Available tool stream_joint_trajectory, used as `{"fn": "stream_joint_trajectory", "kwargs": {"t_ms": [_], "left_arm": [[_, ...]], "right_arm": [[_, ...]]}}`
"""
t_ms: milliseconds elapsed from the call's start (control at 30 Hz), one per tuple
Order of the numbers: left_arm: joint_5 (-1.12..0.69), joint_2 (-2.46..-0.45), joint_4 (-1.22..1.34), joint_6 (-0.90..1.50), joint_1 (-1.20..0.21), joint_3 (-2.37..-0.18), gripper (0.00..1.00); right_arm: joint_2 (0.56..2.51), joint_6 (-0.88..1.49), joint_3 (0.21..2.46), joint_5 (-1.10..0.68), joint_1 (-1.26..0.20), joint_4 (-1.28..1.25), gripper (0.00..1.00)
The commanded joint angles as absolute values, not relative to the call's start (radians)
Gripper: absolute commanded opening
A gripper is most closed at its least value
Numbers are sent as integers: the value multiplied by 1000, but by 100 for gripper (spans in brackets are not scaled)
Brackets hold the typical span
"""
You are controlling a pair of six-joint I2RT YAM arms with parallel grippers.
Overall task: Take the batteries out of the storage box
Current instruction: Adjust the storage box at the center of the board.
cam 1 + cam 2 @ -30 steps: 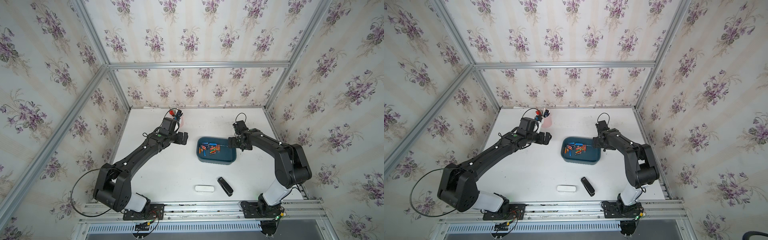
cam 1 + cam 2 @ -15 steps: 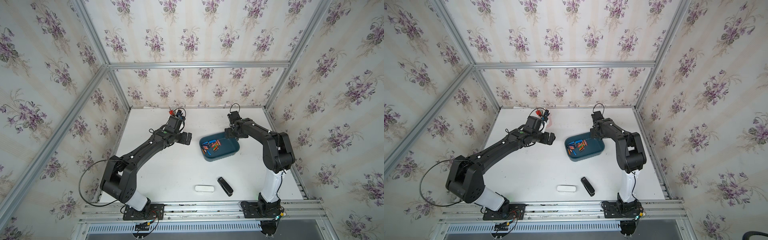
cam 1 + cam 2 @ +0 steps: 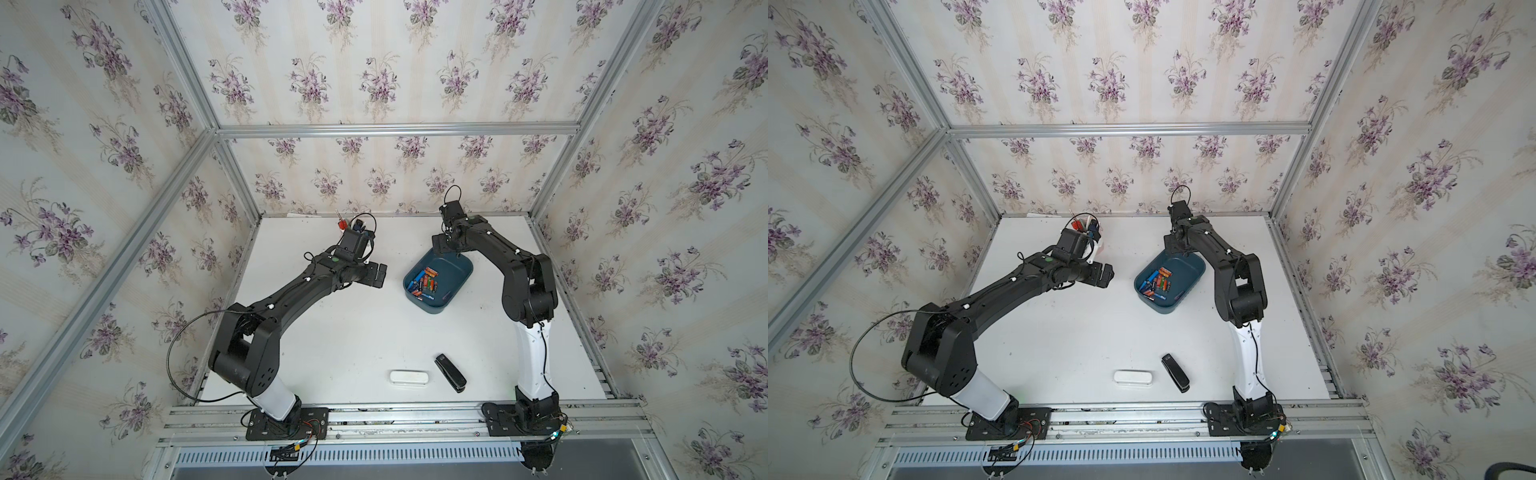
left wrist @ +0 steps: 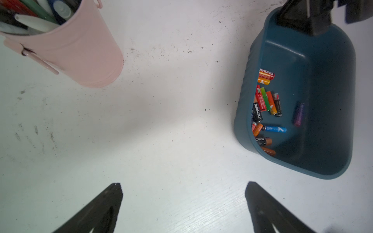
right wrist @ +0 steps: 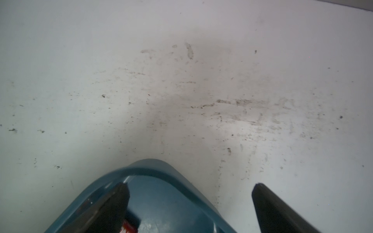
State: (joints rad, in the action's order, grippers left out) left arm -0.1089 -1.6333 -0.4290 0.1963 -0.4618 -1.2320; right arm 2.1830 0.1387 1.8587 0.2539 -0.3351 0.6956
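We are straddling far corner wall of dark teal shallow plastic storage box (image 3: 457, 272) with right gripper (image 5: 189, 186), fingers spread, nothing pinched. Small mixed-colour cylindrical batteries (image 3: 424, 284) lying inside box, left of centre. Left gripper (image 4: 184, 183) hovering left of box, fingers spread. Next move probably calling for clamping wall, then tipping.

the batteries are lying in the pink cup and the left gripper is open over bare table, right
No: the batteries lie in the storage box, not the pink cup, which holds pens. The left wrist view shows it. The left gripper is indeed open over bare table.
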Motion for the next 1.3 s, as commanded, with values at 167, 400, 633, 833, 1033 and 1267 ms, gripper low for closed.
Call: {"fn": "stream_joint_trajectory", "kwargs": {"t_ms": [167, 400, 633, 833, 1033, 1267], "left_arm": [[-148, -1658, -436, 182, -463, -1265, 100], [-181, -1689, -431, 189, -461, -1292, 100], [-187, -1701, -429, 193, -462, -1292, 100], [-191, -1714, -432, 193, -463, -1299, 100], [-201, -1741, -445, 193, -463, -1322, 100], [-221, -1778, -460, 204, -470, -1344, 100]], "right_arm": [[1976, 281, 1673, 266, -324, 749, 100], [1874, 343, 1469, 112, -289, 682, 100], [1893, 329, 1420, -24, -284, 595, 100], [1960, 284, 1478, -116, -287, 561, 100], [2050, 193, 1623, -194, -331, 597, 100], [2103, 216, 1684, -214, -367, 619, 100]]}}
